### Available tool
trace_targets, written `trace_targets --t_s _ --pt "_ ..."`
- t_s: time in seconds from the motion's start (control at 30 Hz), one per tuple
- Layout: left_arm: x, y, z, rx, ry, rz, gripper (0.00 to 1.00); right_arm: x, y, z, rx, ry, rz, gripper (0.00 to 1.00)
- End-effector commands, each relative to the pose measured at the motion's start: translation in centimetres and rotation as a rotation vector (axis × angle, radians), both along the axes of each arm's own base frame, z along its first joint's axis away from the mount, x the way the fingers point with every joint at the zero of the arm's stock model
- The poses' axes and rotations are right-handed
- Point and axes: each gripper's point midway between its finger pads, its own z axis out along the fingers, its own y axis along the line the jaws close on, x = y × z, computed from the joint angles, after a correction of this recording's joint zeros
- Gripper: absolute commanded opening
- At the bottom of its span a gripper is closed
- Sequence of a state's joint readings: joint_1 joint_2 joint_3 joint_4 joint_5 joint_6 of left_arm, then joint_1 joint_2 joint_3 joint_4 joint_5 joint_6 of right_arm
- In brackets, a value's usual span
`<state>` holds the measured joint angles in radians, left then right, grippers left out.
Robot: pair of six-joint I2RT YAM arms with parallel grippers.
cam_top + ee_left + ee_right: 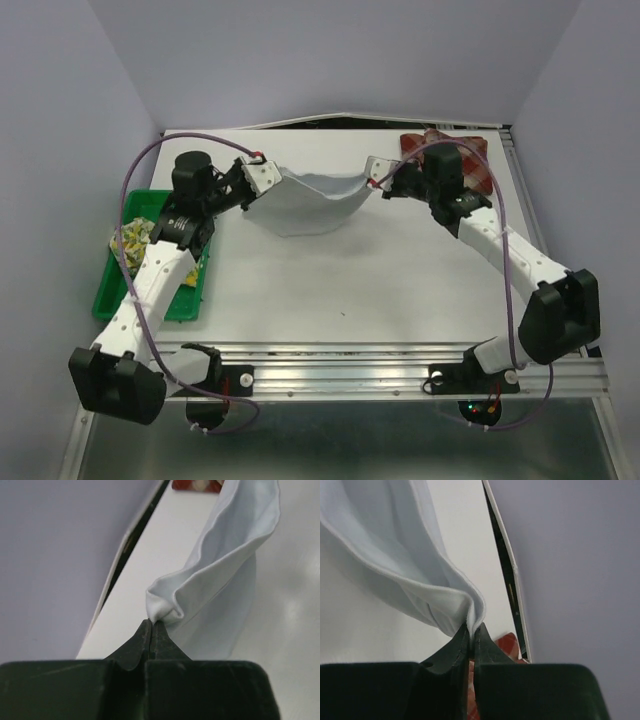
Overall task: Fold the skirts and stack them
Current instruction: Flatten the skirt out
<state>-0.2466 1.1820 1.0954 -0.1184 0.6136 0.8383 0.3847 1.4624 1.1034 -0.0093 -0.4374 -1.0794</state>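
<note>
The plain white skirt (pixel 312 203) hangs stretched between both grippers above the far middle of the table, its lower edge touching the surface. My left gripper (pixel 262 176) is shut on its left corner (pixel 162 607). My right gripper (pixel 378 177) is shut on its right corner (pixel 470 611). The red-and-cream plaid skirt (pixel 478 160) lies at the far right, partly hidden behind the right arm; a bit of it shows in the right wrist view (pixel 509 645). The fruit-print skirt (pixel 135 238) lies in the green tray.
The green plastic tray (pixel 112 300) sits at the table's left edge under the left arm. A dark gap (pixel 340 122) runs along the table's far edge by the back wall. Purple cables loop over both arms.
</note>
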Motion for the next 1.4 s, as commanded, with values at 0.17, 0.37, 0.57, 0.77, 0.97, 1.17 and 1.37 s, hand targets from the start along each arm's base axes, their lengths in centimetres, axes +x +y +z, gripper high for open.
trace_targets --t_s 0.17,0.37,0.57,0.77,0.97,1.17,1.37 --pt "-6.6 0.7 10.1 -0.309 -0.158 0.024 0.00 -5.5 -3.7 11.8 0.077 0.096 -0.131 0.01" --pt "-12.8 0.9 9.7 -0.322 -0.163 -0.057 0.00 -12.0 -5.2 12.6 0.090 0.206 -0.103 0.01" --pt "-15.6 -0.1 5.8 -0.333 -0.015 -0.144 0.00 -15.8 -5.8 9.4 0.088 0.324 -0.086 0.01" --pt "-11.8 -0.5 1.0 -0.360 0.133 -0.061 0.00 -13.0 -4.0 3.1 0.074 0.494 -0.095 0.01" --pt "-1.4 -0.3 -3.2 -0.394 0.262 0.175 0.00 -4.7 -1.7 -2.6 0.056 0.599 -0.182 0.01" --pt "8.7 -1.4 -6.5 -0.359 0.380 0.264 0.00 7.3 -2.2 -8.0 0.125 0.726 -0.351 0.01" --pt "17.9 1.7 -8.8 -0.384 0.479 0.543 0.54 16.1 -3.5 -7.4 0.218 0.635 -0.608 0.96"
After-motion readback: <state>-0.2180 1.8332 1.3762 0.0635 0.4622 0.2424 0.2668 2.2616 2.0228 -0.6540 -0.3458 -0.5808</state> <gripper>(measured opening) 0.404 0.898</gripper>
